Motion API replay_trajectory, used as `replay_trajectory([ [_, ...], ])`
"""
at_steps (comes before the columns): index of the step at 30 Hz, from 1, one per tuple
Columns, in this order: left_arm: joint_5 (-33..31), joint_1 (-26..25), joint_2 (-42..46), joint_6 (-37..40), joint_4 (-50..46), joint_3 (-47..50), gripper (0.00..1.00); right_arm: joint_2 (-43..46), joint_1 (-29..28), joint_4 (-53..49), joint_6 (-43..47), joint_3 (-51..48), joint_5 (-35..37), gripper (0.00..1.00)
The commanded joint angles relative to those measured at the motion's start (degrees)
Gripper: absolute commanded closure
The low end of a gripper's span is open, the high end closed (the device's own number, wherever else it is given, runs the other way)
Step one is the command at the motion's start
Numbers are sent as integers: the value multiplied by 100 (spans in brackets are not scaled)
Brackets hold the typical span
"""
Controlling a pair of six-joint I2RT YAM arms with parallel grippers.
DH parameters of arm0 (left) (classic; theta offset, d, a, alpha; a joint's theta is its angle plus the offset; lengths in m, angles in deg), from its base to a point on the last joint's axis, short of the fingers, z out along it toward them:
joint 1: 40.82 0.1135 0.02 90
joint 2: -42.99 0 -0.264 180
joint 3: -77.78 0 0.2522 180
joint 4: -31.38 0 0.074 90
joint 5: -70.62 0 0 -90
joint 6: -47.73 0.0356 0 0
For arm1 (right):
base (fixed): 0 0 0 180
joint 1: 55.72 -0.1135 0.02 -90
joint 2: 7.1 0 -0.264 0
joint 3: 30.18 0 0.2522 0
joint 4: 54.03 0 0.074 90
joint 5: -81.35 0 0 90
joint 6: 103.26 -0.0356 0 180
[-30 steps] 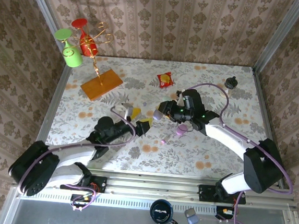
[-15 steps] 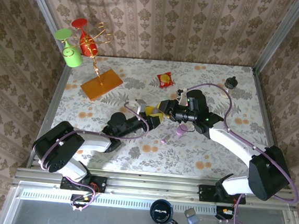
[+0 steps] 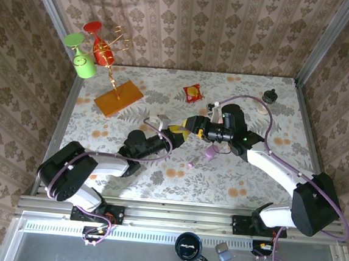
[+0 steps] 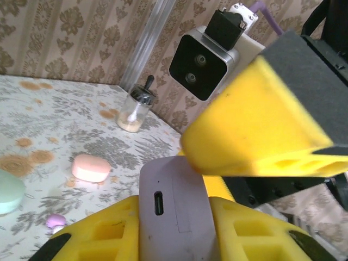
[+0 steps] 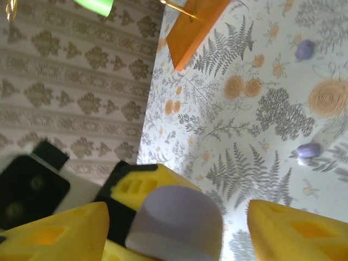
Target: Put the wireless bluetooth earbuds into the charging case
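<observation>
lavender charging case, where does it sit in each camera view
top external: the lavender charging case is mid-table where the two arms' tips meet, mostly hidden.
left wrist: case at bottom centre, port facing the camera.
right wrist: case at bottom centre, rounded end up.
shared landmark: the left arm's yellow fingers flanking it.

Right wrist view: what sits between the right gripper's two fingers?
The lilac charging case, clamped by the left gripper. The right gripper stands open around it, as the right wrist view shows.
</observation>
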State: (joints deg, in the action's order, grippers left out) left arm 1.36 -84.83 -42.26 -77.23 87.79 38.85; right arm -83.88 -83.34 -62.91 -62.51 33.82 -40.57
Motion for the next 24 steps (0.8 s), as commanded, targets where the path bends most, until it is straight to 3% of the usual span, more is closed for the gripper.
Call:
replay_trajectory([
  [1, 672, 130, 385, -876, 201, 18, 87, 427, 181, -150, 1208, 119, -594, 28],
  [3, 774, 171, 557, -1321, 87, 67, 88, 585, 316, 68, 1386, -1, -1039, 27],
  [6, 756, 180, 710, -2063, 136, 143, 92, 681, 578, 706, 934, -153, -1619, 27],
  [10, 662, 226, 765, -3100, 303, 126, 96, 499, 683, 2286, -440, -422, -2011, 27],
  [13, 113, 262, 879, -3770, 366, 203, 100, 231, 680, 3613, -1483, -620, -2057, 28],
  [24, 356, 327, 876, -4485, 366, -442, 100, -714, 400, 5214, -2537, -610, -2064, 33],
])
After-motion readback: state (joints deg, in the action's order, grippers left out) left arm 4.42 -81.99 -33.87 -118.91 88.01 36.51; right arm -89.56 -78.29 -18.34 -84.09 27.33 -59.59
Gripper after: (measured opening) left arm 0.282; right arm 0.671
